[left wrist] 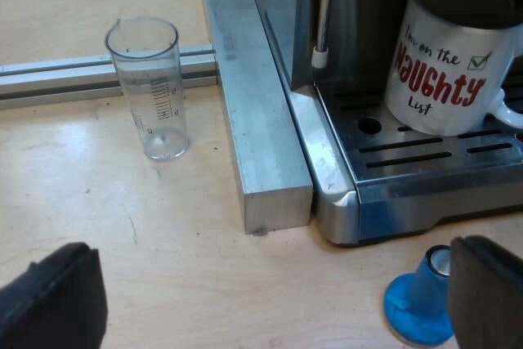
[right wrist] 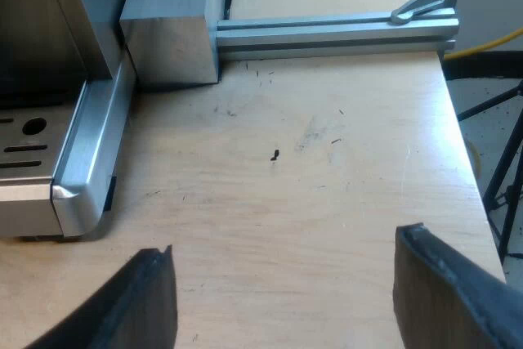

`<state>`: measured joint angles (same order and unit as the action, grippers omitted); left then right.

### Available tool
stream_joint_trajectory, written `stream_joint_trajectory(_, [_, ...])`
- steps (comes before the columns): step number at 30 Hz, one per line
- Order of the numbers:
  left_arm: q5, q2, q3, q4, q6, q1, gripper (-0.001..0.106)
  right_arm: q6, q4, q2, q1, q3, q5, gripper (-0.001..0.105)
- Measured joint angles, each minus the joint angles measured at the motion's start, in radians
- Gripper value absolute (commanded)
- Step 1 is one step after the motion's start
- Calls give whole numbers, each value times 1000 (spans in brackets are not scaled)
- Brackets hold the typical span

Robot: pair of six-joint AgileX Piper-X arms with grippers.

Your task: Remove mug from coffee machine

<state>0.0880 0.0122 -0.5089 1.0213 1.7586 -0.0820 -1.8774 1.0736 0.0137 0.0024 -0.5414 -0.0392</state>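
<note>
Sitting on the tray (left wrist: 425, 158) of the machine (left wrist: 333, 187), the mug (left wrist: 448, 67) is ungrasped, left tool (left wrist: 278, 284) and right tool (right wrist: 284, 247) both released above the worktop (right wrist: 310, 161) beside it.

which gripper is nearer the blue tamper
Left. The left gripper hangs open over the table, with one jaw right beside the blue tamper. The right gripper hangs open over the table by the coffee machine, at its tray corner.

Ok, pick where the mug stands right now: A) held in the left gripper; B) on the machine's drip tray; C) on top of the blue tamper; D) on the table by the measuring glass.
B: the mug stands upright on the slotted drip tray, apart from the measuring glass and the blue tamper.
</note>
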Motion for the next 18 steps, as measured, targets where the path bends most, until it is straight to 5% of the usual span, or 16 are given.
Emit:
stream_joint_trajectory(10, [45, 0, 0, 0, 0, 0, 86, 4, 4, 0, 0, 0, 0, 59])
stream_joint_trajectory(18, [92, 0, -61, 14, 0, -5, 86, 6, 47, -94, 0, -83, -17, 59])
